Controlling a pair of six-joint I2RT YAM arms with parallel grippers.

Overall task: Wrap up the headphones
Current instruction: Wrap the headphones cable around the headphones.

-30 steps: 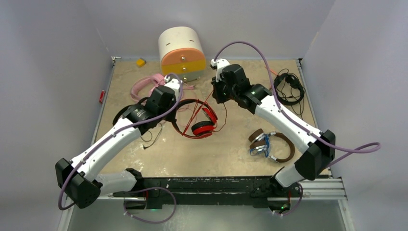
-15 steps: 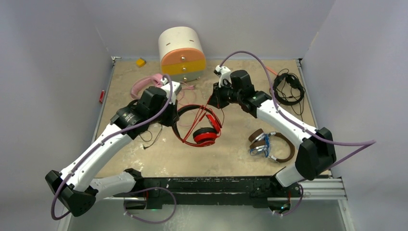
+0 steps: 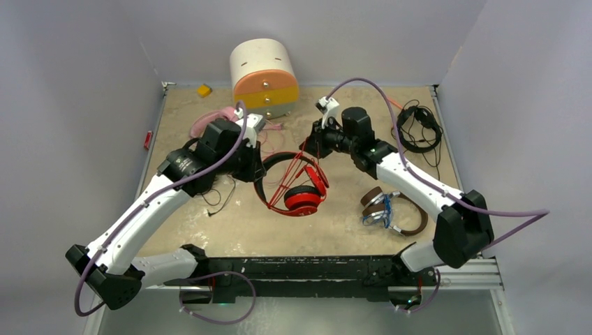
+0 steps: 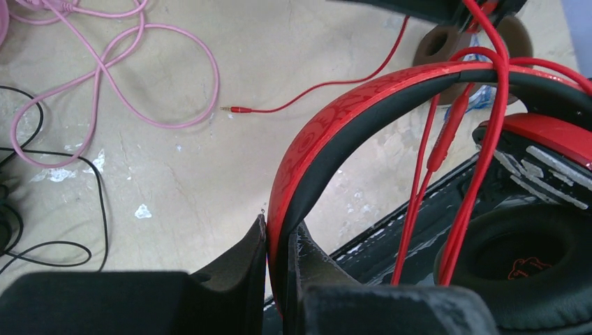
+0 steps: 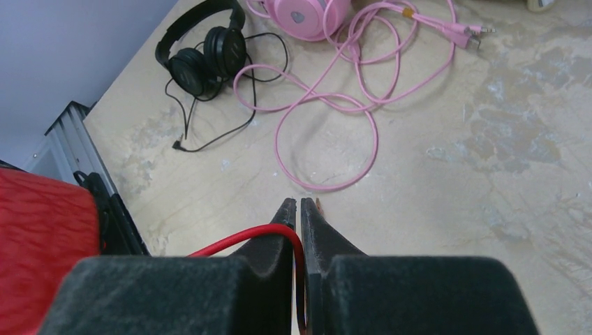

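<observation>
The red headphones [image 3: 301, 197] hang above the table's middle. My left gripper [image 3: 256, 162] is shut on their red-and-black headband [image 4: 328, 139], seen close in the left wrist view. Their thin red cable [image 3: 292, 169] runs up to my right gripper [image 3: 312, 144], which is shut on it [image 5: 237, 239]. The cable's plug [image 4: 232, 109] lies on the table. The pink headphones [image 3: 213, 120] lie behind the left arm, with pink cable loops [image 5: 328, 105]. One black pair [image 5: 202, 49] sits at the left, partly hidden. Another black pair [image 3: 419, 129] lies at the far right. The brown pair [image 3: 394, 209] lies near right.
A white-orange-yellow drawer box [image 3: 264, 75] stands at the back centre. A small yellow block [image 3: 203, 90] lies in the back left corner. Grey walls close in the table on three sides. A black rail [image 3: 314, 269] runs along the near edge.
The left gripper has carried the red headphones a little right and toward the near edge. The right gripper has swung left and lower with the red cable, and the cable now loops over the headband.
</observation>
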